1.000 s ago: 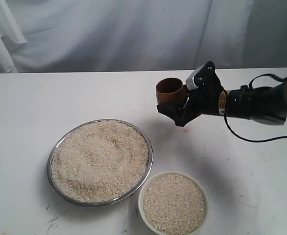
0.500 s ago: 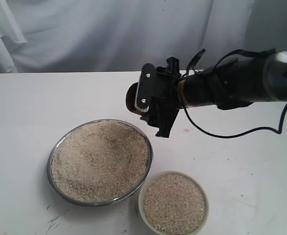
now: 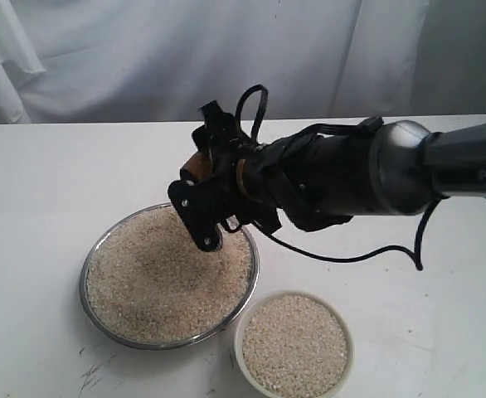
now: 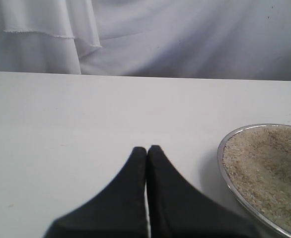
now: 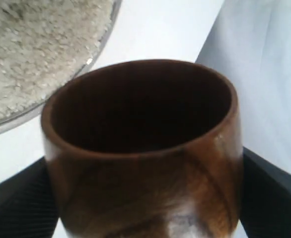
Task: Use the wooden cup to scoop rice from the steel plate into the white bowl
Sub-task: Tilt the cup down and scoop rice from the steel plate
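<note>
white table point(image 3: 52, 182), steel plate point(image 3: 89, 264), white bowl point(image 3: 241, 327)

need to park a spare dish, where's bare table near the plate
Bare table left of the steel plate, back to the curtain; another patch right of the white bowl. Crowded: the right arm with the wooden cup over the plate's far rim; plate and bowl nearly touch.

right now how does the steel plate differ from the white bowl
The steel plate is shiny silver metal; the white bowl is plain white. The plate is wide and shallow; the bowl is clearly narrower, with a thicker rim. In the exterior view the plate sits left of the bowl. Both are round and hold rice.
</note>
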{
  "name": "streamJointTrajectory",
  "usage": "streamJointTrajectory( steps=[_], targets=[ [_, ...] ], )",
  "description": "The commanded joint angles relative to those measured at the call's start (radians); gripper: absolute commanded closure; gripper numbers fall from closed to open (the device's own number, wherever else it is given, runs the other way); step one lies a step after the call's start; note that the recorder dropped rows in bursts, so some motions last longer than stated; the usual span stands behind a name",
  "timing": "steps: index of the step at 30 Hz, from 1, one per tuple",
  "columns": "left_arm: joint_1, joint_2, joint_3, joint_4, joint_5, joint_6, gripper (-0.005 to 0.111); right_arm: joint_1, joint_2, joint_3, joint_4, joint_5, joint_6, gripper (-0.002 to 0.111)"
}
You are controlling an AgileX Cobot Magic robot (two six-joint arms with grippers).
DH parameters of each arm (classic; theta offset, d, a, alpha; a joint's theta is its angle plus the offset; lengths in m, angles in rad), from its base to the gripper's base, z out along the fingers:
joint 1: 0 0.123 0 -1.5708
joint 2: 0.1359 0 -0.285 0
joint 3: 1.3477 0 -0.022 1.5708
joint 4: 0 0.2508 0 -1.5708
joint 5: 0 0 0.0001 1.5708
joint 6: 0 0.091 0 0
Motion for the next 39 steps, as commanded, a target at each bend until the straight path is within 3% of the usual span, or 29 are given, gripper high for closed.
streamJointTrajectory(
  steps=[1,15,39],
  targets=[
    [-0.002,-0.005,0.005,-0.001,-0.006,-0.003,0.107,0.042,0.051,-0.005,-0.001,0.014,-0.153,0.108],
    [-0.002,-0.005,0.005,-0.001,-0.006,-0.003,0.107,0.101,0.171,-0.005,-0.001,-0.064,-0.218,0.108],
    [-0.002,-0.005,0.005,-0.001,-0.006,-0.003,0.107,0.098,0.228,-0.051,0.404,-0.219,-0.216,0.108]
  ],
)
